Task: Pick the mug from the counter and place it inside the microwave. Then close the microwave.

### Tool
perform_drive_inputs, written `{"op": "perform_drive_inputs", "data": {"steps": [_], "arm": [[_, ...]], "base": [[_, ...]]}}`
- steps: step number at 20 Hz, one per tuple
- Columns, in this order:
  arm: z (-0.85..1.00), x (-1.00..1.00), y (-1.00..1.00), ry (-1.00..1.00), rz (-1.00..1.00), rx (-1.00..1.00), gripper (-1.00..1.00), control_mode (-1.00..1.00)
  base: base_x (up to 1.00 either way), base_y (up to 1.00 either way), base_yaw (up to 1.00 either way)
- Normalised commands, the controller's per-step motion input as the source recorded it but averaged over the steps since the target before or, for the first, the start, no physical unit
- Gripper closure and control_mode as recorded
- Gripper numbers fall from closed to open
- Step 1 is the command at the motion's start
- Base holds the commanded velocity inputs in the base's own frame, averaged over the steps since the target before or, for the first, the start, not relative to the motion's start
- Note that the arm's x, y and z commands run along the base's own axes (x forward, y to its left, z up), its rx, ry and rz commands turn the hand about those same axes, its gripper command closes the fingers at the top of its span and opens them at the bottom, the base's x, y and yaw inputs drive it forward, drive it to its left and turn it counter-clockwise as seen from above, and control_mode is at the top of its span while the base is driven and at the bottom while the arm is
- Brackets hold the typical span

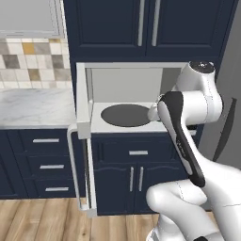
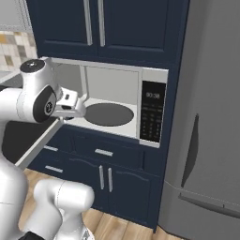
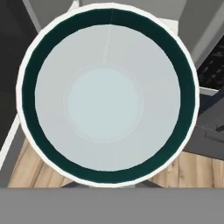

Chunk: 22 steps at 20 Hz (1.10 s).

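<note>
From the left: the countertop (image 1: 33, 106), then the door (image 1: 83, 141) swung wide, then the microwave (image 2: 152, 110) with its turntable (image 1: 126, 115) bare. The pincer (image 2: 70, 111) is closed on the mug (image 3: 107, 94), held at the cavity's mouth above the floor. Best carry it level inward, lower onto the turntable, and release only once seated.

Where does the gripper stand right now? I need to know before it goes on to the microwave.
Gripper: shut on the mug, jaws closed tight, held at the front of the open microwave.
</note>
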Motion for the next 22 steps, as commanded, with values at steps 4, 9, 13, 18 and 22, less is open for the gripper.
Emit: {"op": "perform_drive_inputs", "data": {"steps": [4, 9, 13, 18, 22], "arm": [[0.00, 0.65, 0.00, 0.00, -0.14, 0.00, 1.00, -1.00], [-0.13, 0.68, 0.00, 0.00, -0.15, 0.00, 1.00, -1.00], [-0.19, 0.47, 0.00, 0.00, -0.03, 0.04, 1.00, -1.00], [-0.16, 0.16, 0.00, 0.00, 0.00, 0.13, 1.00, -1.00], [-0.19, 0.17, 0.00, 0.00, 0.00, 0.10, 1.00, -1.00]], "base": [[0.00, 0.00, 0.00], [0.00, 0.00, 0.00], [0.00, 0.00, 0.00], [0.00, 0.00, 0.00], [0.00, 0.00, 0.00]]}}
